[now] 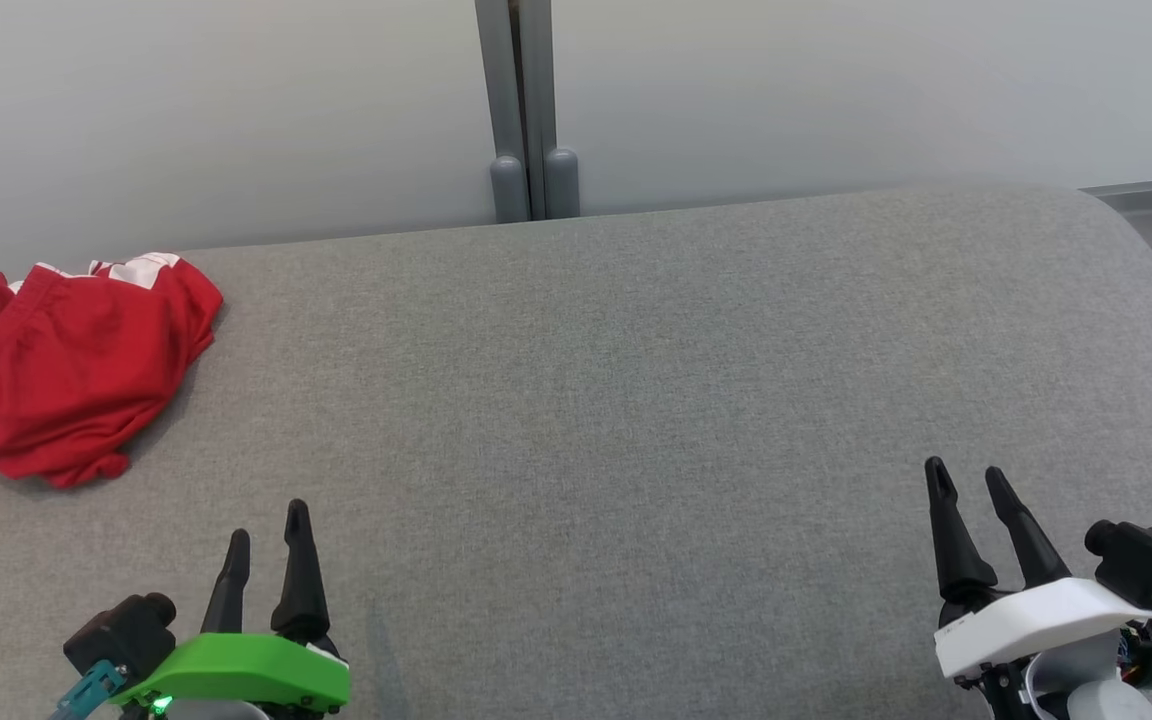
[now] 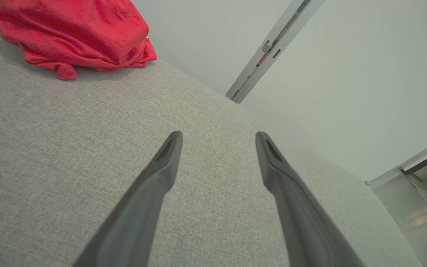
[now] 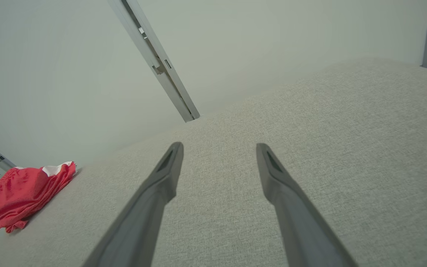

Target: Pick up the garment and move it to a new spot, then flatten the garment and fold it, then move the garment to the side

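1. Padded surface (image 1: 576, 400), broad, covered in grey woven fabric, rounded at its far-right corner. It carries the one loose item listed below; the cloth lies smooth across the middle and the right side.

2. Wall (image 1: 236, 100), pale grey-white, plain, standing directly behind the far edge of the padded surface.

3. Crumpled red fabric garment (image 1: 66, 370) with white trim, lying in a loose heap at the far-left corner of the padded surface. The white band shows on the side toward the far edge. Folds are bunched, and the heap runs past the left border of the head view. Nothing touches it.

4. Upright post (image 1: 526, 110), grey metal, narrow, with a seam down its middle and two rounded feet. It stands against the wall at the middle of the far edge.

5. Left gripper (image 1: 268, 525), green housing, two long dark fingers, at the near edge toward the left. The jaws stand parted with only bare grey cloth between them. It holds nothing and is apart from the garment, which lies farther back and to the left.

6. Right gripper (image 1: 966, 472), white housing, two long dark fingers, at the near edge toward the right. The jaws are spread and empty, well apart from the garment.

7. Wrist cameras, small black blocks with teal fittings, one beside each housing.
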